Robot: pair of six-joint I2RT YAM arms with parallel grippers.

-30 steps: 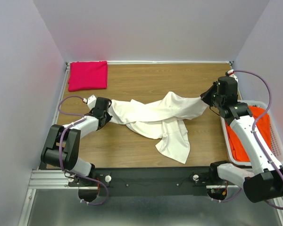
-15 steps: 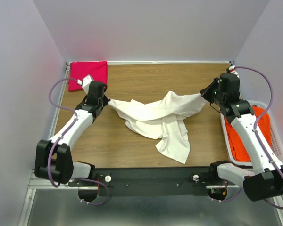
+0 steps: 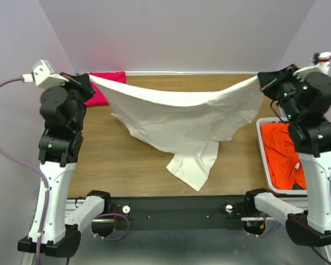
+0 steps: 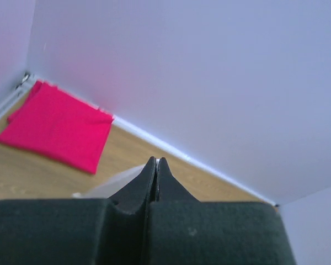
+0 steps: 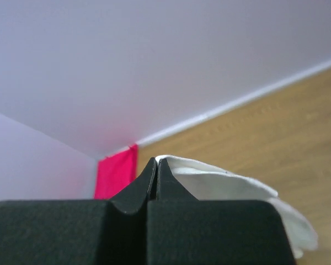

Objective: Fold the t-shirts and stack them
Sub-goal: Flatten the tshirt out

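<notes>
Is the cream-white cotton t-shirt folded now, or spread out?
Spread out: the cream-white t-shirt hangs stretched between the left gripper and right gripper, its lower part sagging to the wooden table.

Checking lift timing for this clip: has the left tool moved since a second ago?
Yes. The left tool went up and toward the far-left corner, now high above the table, carrying a corner of the white shirt.

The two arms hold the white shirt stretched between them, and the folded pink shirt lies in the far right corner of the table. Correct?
No: the pink shirt lies in the far left corner, as the top external view shows. The white shirt is indeed stretched between the two arms.
</notes>
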